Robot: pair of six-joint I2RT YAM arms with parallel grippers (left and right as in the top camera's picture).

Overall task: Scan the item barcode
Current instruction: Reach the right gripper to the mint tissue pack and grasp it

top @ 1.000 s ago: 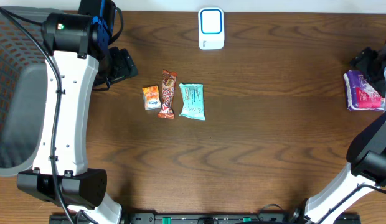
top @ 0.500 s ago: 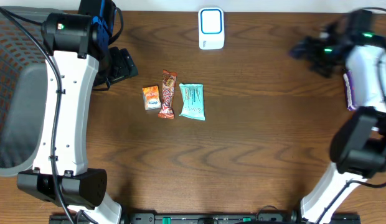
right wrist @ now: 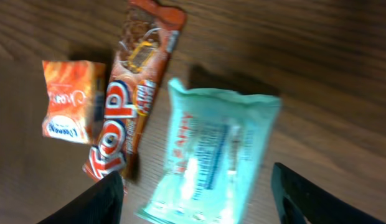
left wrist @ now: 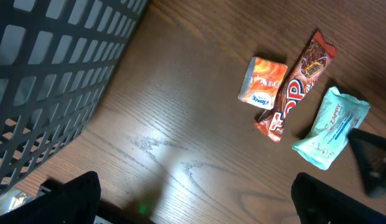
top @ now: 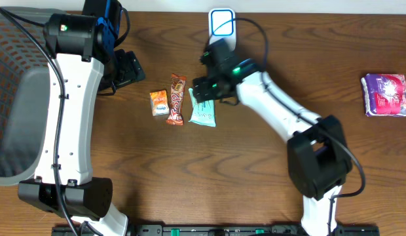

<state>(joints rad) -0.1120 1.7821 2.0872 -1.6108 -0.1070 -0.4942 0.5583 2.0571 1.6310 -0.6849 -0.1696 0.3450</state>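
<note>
Fingers [right wrist: 109, 199] of my right claw [right wrist: 194, 183] stand spread wide at the bottom of the wrist view, one on each side of the teal packet [right wrist: 211, 165]. The packet lies flat on the table [right wrist: 330, 56] between them; I cannot tell whether either finger touches it. Just left of it lies the brown bar [right wrist: 134, 93], and left of that the orange pouch [right wrist: 67, 99]. Seen from overhead, this claw sits over the packet's upper end in the upper middle of the frame, with the scanner [top: 222, 27] above it at the top edge. A purple packet [top: 385, 95] lies at far right. My left claw [top: 128, 68], spread and empty, hangs at upper left beside the basket [top: 13, 98].
</note>
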